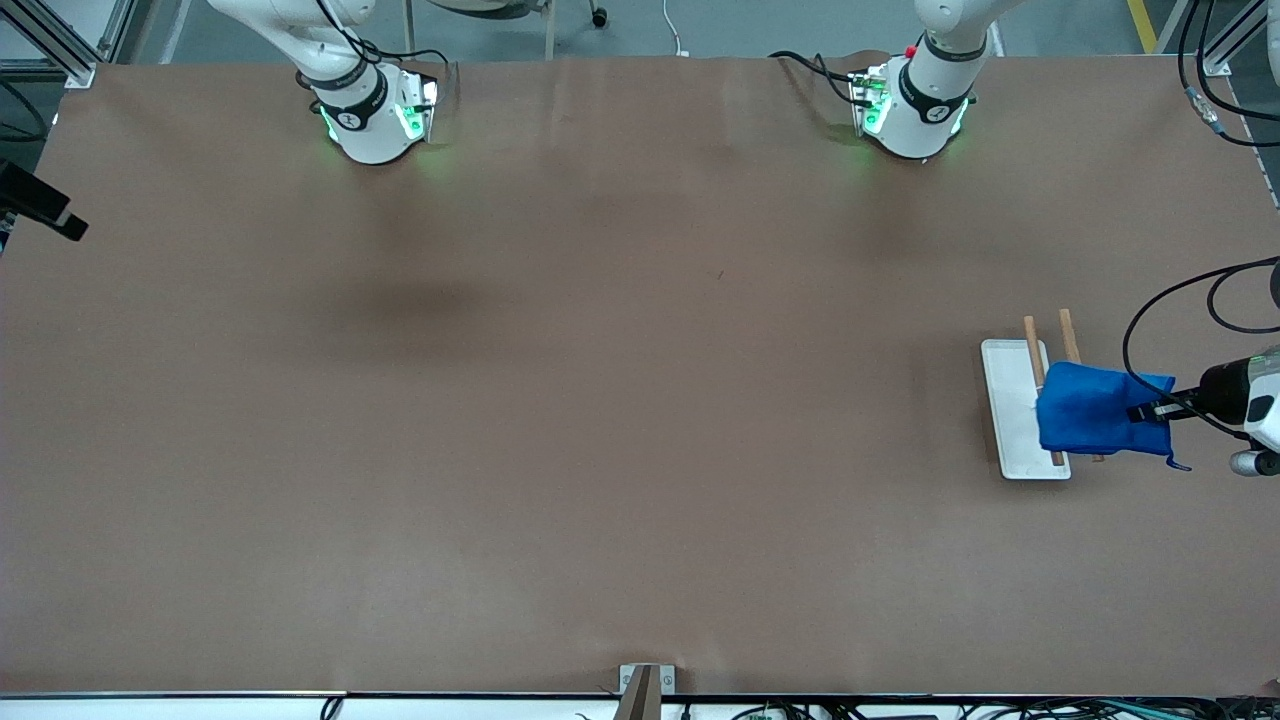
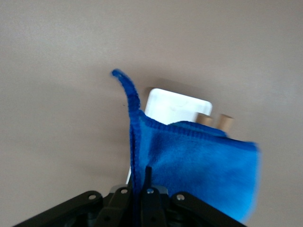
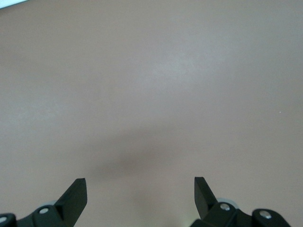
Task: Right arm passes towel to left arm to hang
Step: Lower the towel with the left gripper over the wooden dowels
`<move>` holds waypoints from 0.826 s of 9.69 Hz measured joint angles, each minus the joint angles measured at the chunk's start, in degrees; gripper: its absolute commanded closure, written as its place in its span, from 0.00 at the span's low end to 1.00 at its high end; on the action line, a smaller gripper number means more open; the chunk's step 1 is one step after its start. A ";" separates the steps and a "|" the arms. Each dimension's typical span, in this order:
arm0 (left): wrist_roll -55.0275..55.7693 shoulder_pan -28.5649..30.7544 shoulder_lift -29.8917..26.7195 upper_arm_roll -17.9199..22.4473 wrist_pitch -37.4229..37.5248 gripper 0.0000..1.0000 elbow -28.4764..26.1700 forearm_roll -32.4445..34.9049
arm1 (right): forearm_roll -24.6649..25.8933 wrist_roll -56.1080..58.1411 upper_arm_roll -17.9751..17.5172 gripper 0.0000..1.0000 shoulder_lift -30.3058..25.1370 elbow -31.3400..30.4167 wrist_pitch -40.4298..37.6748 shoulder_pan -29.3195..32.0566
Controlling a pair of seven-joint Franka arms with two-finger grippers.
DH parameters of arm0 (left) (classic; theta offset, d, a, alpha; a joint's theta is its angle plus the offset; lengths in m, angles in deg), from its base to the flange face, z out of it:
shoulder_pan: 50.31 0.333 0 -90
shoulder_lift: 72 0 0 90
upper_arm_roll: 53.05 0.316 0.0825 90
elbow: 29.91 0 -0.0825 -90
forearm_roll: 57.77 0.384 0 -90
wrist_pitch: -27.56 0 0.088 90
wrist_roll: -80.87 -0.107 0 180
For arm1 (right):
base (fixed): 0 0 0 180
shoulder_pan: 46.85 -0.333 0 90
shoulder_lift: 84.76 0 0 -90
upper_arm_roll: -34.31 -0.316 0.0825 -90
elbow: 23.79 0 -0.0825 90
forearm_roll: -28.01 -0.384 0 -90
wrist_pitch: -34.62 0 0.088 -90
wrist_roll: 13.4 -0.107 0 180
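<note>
Brown paper covers the whole tabletop (image 1: 560,400), with both green-lit bases standing along its robot edge.

The right arm (image 1: 340,70) comes first, at its own end of the tabletop. It waits, and only its base, lower links and fingertips show in the front view. The right gripper (image 3: 140,189) hangs over bare brown surface, its jaws spread wide and holding nothing.

Toward the left arm's end sits a white tray (image 1: 1005,400), carrying a rack of two wooden rods (image 1: 1032,345). The towel (image 1: 1095,410) is draped across those rods, one end over the tray and the other running out to the left gripper (image 1: 1155,411). This gripper's jaws are closed on the towel's edge, close to the corner where a loose thread (image 1: 1178,463) dangles.

In the left wrist view the towel (image 2: 199,163) hangs in a soft fold from the pinch, its stitched hem curling up into a free tail. It looks light, limp and a little grippy, so it should sag wherever it is unsupported and slide little on wood. A hold on the hem near a corner suits it best, since the stitching is firmer. By my reading the hanging is nearly finished; releasing without dragging the cloth off the rods is what remains.
</note>
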 measured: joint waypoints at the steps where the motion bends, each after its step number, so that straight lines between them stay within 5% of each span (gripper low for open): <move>1: -0.21 0.26 1.18 -0.06 -0.50 0.99 0.14 -0.05 | 0.07 0.17 0.03 0.00 1.19 1.75 -0.69 0.00; 8: 4.20 -0.22 0.76 -3.15 0.63 0.95 1.25 -0.10 | 0.12 0.30 0.13 0.00 3.18 3.63 -3.47 0.01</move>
